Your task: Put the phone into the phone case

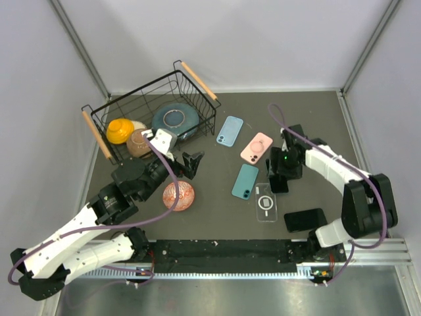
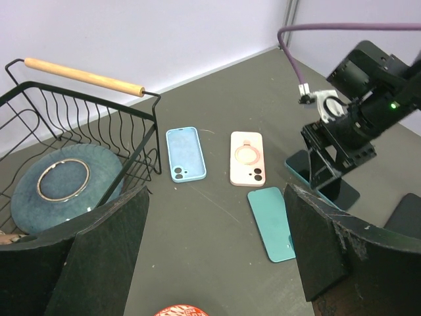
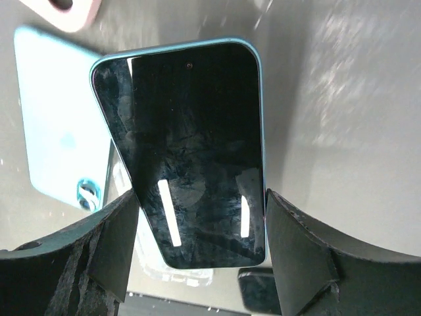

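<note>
1. While looking down past the right wrist, note the phone (image 3: pixel 187 145) pinched by its long edges in the right tool (image 3: pixel 200 197), glass up and apparently off the desk (image 1: pixel 217 217); probably held so to let the back drop into a case first.
2. Find the clear case (image 1: pixel 266 201) just below that grip, with the teal case (image 1: pixel 245 181) beside it; judge one of these the target, cannot tell which.
3. Leave aside the pink case (image 1: pixel 256 147) and light blue case (image 1: pixel 230 130) farther back, and the second dark phone (image 1: pixel 305 219) near the right base.
4. See the left tool (image 2: pixel 216 191) spread wide, holding nothing, near the wire basket (image 2: pixel 85 76), seemingly out of the way yet ready to steady a case.
5. Next: line up corners, lower flat, press in; beware a light case sliding.
</note>
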Robot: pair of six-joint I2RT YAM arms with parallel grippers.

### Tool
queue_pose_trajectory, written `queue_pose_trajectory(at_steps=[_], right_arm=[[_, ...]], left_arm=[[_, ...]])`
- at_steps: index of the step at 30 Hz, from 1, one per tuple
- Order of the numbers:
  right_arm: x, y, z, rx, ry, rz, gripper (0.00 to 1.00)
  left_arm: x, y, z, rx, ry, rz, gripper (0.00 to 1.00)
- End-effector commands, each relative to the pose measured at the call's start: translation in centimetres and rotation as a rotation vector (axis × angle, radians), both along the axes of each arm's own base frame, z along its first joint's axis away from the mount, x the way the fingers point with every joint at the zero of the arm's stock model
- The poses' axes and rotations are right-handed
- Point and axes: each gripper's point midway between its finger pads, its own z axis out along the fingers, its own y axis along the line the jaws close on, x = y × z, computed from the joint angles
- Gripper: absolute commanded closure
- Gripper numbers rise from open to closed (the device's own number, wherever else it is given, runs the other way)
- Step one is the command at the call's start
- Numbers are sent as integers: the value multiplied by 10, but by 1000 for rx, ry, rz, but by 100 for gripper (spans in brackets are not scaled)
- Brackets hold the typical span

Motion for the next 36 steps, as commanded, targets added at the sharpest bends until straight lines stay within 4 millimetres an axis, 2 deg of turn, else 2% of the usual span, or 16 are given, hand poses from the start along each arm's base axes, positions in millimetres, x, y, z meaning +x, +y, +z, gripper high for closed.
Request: queue_pose_trajectory(at_steps=[1,2,3,5,6,8,12,23,31,36], right_arm=[[-21,20,20,88,-65,-68,73],[-24,25,22,113,-82,-89,72],[-35,23,15,115,-67,-108,72],[-40,26,24,162,-118,-164,72],[-50,26,16,177,-105,-172,72],[-55,32,25,238,-143,-200,72],[-65,39,20,259,-150,-209,72],[-76,56,4,210,-108,-180,71],[-85,57,-10,167,-60,-159,70],[-85,50,-13,95,-70,-158,69]], left_arm=[[-4,0,13,-53,-27,-12,11],[-4,0,14,-55,-27,-16,11],[-5,-1,13,-55,-24,-20,11],[-6,-2,15,-60,-26,-27,11],[-6,-2,14,-60,-22,-30,11],[-7,-2,16,-66,-25,-34,11],[-9,-3,16,-74,-23,-45,11],[-9,-1,17,-75,-25,-39,11],[-8,-4,15,-67,-19,-45,11],[-10,-4,16,-73,-22,-49,11]])
